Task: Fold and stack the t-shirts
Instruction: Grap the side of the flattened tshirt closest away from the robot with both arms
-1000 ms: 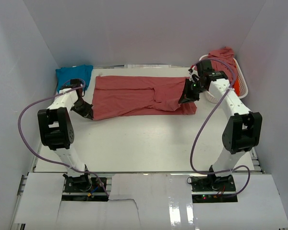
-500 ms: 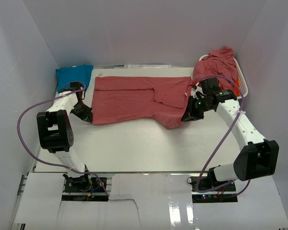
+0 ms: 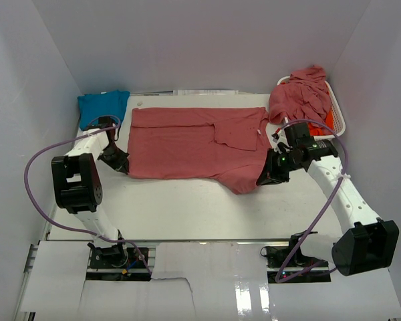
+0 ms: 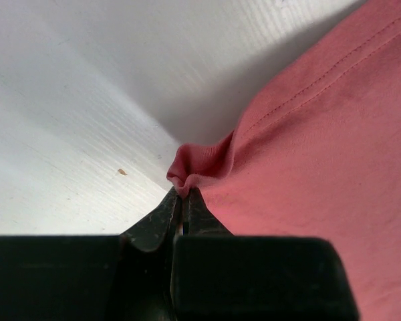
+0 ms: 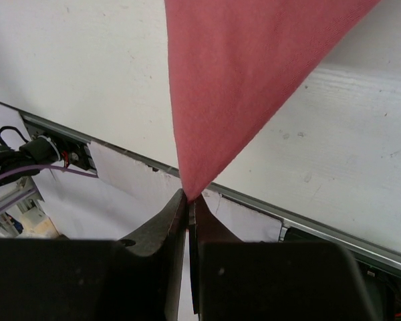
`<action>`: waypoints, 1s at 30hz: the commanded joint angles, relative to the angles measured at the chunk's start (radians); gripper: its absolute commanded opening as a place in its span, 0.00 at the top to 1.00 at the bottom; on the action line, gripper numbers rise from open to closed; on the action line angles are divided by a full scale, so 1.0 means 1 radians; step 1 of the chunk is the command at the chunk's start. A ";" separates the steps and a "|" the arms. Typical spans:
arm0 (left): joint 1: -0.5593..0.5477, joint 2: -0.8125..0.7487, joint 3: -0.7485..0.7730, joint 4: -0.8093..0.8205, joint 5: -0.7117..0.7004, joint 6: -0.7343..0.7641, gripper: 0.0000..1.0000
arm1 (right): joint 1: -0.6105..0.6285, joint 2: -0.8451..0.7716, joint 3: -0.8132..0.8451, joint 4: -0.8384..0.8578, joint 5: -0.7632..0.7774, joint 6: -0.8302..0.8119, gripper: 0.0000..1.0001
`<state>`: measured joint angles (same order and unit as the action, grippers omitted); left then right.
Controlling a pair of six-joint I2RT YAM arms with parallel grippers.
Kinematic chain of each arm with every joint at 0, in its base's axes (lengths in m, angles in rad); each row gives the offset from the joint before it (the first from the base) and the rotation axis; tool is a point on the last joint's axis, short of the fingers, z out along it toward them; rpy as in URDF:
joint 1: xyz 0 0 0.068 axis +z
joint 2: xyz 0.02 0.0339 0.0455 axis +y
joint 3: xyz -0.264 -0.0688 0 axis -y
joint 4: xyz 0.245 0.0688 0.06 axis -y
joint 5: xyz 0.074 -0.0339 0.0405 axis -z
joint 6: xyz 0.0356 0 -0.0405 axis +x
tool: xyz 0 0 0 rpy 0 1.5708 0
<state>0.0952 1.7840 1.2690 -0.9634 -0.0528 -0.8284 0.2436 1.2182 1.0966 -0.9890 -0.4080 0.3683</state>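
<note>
Only top cam shows turquoise shirt (image 3: 101, 105) & basket (image 3: 341, 124); wrists: red shirt (image 4: 307, 147).

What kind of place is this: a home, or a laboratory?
Probably a robot test cell: plain white panel walls enclose a white table, with two white-and-black robot arms mounted at its near edge.
</note>
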 commanded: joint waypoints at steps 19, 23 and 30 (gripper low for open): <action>0.006 -0.009 -0.003 0.009 -0.012 0.005 0.78 | 0.003 0.069 0.171 -0.054 -0.018 -0.008 0.92; 0.012 0.011 0.000 0.009 -0.004 -0.009 0.75 | 0.003 0.067 0.163 -0.048 -0.015 -0.008 0.92; 0.021 0.025 0.016 0.011 0.016 -0.015 0.85 | 0.003 0.090 0.184 -0.045 -0.012 -0.008 0.92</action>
<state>0.1097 1.8122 1.2427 -0.9619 -0.0460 -0.8375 0.2436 1.2949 1.2301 -1.0233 -0.4072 0.3664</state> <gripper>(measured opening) 0.171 0.083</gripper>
